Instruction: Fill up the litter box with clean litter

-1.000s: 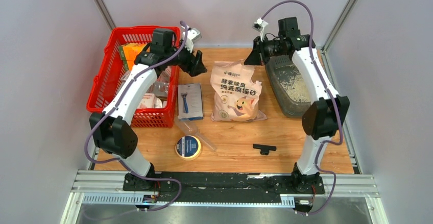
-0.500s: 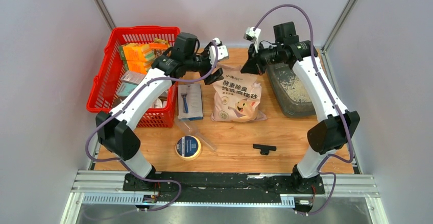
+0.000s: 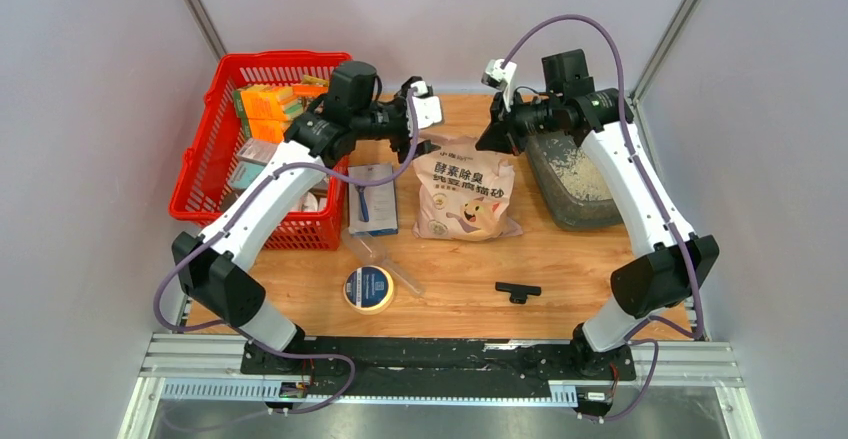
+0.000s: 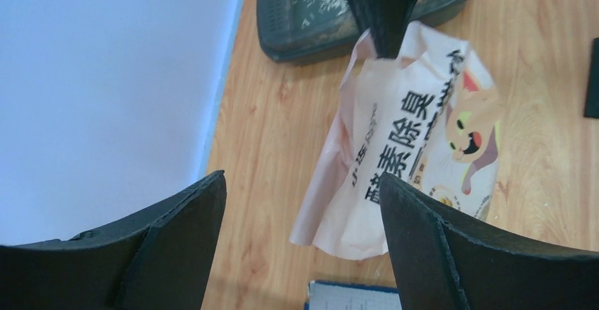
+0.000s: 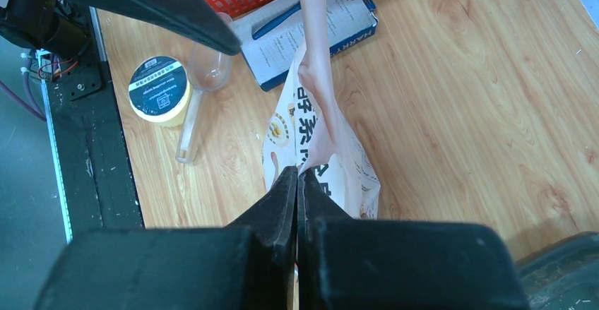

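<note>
Right hand (image 5: 297,183) pinched shut on the far top edge of the litter bag (image 3: 465,194). Left hand (image 4: 304,190) open, empty, just left of that edge. Litter box (image 3: 575,224), with a thin layer of clean litter (image 3: 575,169), lies just right of the bag. Right arm nearer; likely tip rightward.

1. From above, the right arm (image 3: 628,174) covers the far end of the litter box (image 3: 570,217), so only part of the clean litter (image 3: 575,164) shows.
2. The left arm (image 3: 270,194) crosses the red basket (image 3: 205,169). It hides some packets, and the rest are too small to name.
3. In the left wrist view, the top edge cuts the litter box and the right gripper (image 4: 386,50) hides its middle.
4. A black object (image 4: 592,77) is cut off at that view's right edge.
5. In the right wrist view, the litter bag (image 5: 311,126) covers part of the razor pack (image 5: 346,13). The bag's top edge vanishes between the pressed-together fingers.
</note>
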### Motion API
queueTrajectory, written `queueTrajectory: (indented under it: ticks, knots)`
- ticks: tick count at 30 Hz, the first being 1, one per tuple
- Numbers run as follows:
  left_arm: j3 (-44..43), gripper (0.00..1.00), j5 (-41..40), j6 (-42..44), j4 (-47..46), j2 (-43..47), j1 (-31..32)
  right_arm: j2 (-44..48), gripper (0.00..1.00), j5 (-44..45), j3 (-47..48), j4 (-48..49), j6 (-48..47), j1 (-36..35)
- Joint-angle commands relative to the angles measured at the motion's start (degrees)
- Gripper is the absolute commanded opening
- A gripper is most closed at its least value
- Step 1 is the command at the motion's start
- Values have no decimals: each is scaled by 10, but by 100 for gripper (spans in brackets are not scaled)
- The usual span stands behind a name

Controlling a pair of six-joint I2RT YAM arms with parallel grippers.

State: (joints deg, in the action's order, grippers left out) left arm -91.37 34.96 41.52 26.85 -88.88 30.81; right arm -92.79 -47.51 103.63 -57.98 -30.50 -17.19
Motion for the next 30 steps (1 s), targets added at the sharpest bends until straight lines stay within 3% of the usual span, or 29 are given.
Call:
queueTrajectory:
  ticks: [1, 3, 10, 12, 16, 17, 19, 20, 22, 23, 26, 27, 30]
  knots:
    - [-77, 87, 107, 50, 110, -40, 0, 29, 0, -7, 3, 34, -4, -2]
    - [-92, 84, 107, 50, 132, -62, 3, 30, 0, -7, 3, 37, -1, -2]
    - [-47, 82, 90, 58, 68, -88, 10, 42, 0, 0, -9, 37, 2, -2]
    - [-40, 76, 80, 58, 60, -89, 14, 47, 0, 0, -14, 37, 4, -3]
    - [-28, 50, 68, 49, 42, -87, 22, 54, 0, 4, -24, 37, 9, -2]
    - [-21, 35, 69, 39, 35, -87, 24, 54, 0, 6, -26, 37, 11, -2]
    - [-17, 17, 71, 32, 30, -84, 24, 53, 0, 17, -32, 39, 15, -1]
    - [-14, 0, 70, 23, 25, -82, 25, 52, 5, 27, -32, 44, 36, 0]
    - [-14, 0, 52, -1, 7, -73, 25, 46, 20, 96, -29, 76, 84, 5]
    - [-12, 0, 42, -33, -21, -68, 23, 44, 45, 126, -19, 87, 146, 10]
    - [-4, 0, 15, -118, -88, -41, 15, 26, 74, 230, 13, 96, 226, 44]
    - [-1, 0, 11, -137, -101, -25, 10, 21, 78, 300, 23, 84, 250, 46]
    - [24, 0, -5, -194, -162, 14, 10, -5, 86, 314, 47, 15, 237, 46]
